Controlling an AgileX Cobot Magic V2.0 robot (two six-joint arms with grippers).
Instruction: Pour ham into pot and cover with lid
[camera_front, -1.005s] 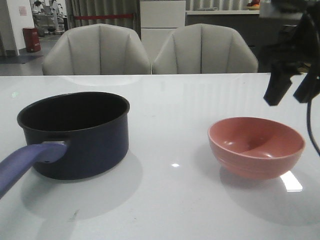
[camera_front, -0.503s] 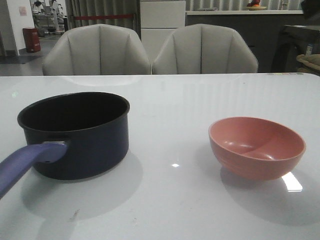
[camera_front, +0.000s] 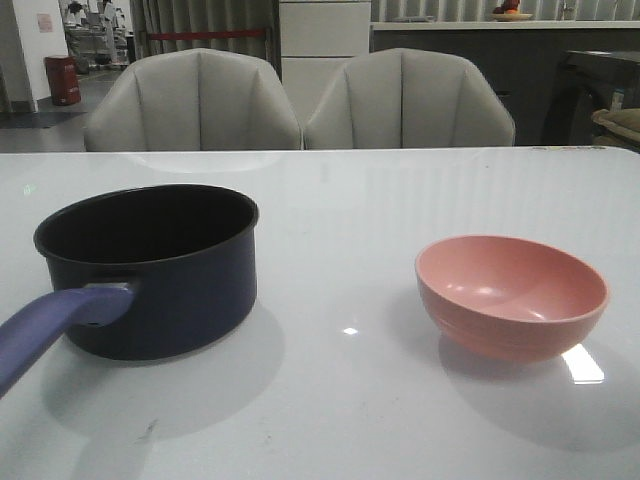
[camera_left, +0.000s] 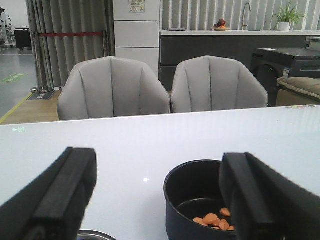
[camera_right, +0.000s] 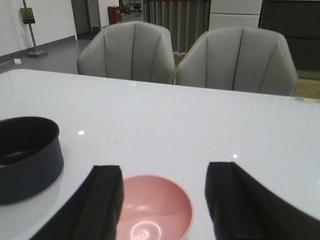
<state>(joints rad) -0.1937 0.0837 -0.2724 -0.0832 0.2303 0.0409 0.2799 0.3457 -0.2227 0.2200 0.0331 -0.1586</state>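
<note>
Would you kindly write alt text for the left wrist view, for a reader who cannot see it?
A dark pot holding orange ham pieces sits on a white table, framed by the open left hand. Two grey chairs stand behind the table.

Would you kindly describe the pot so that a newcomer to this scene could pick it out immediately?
Start at the white table in front of two grey chairs. On its left side stands the pot, a dark navy round saucepan with a blue-purple handle pointing toward the viewer. Unlike the empty pink bowl to its right, it is wider, dark, and holds orange ham pieces.
</note>
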